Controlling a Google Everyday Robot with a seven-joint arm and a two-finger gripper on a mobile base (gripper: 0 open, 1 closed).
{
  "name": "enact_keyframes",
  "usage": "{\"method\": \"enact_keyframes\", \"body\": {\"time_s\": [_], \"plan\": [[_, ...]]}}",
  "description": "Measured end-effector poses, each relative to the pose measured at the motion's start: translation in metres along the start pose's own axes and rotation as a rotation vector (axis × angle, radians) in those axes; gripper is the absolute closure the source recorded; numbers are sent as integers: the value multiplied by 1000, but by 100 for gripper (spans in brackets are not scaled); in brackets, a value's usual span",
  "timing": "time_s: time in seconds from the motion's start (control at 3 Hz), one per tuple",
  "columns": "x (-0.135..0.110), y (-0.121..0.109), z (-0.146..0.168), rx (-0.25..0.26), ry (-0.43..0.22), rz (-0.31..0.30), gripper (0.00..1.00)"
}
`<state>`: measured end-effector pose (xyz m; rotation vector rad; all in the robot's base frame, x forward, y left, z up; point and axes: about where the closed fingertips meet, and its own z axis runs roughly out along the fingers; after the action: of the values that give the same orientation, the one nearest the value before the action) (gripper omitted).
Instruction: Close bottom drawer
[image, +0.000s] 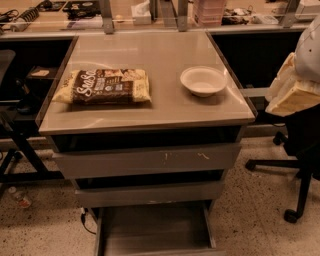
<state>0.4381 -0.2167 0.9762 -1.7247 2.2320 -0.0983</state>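
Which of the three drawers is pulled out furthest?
The bottom drawer: its flat tray lies exposed, while the scratched top drawer and middle drawer barely protrude. The gripper sits at the right edge, off the cabinet.

Dim amber light, soft glare on cabinet top (150, 50), pale gripper (293, 99) at right edge

My arm (311, 47) is round, smooth and pale grey-white. My gripper (291, 96), at the right edge, is chunky and cream-coloured.
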Motion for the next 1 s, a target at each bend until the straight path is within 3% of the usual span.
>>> {"method": "enact_keyframes", "body": {"time_s": [0.33, 0.67, 1.0], "plan": [[0, 0, 0, 0, 0, 0, 89], [0, 0, 0, 0, 0, 0, 100], [7, 10, -1, -2, -28, 16, 100]]}}
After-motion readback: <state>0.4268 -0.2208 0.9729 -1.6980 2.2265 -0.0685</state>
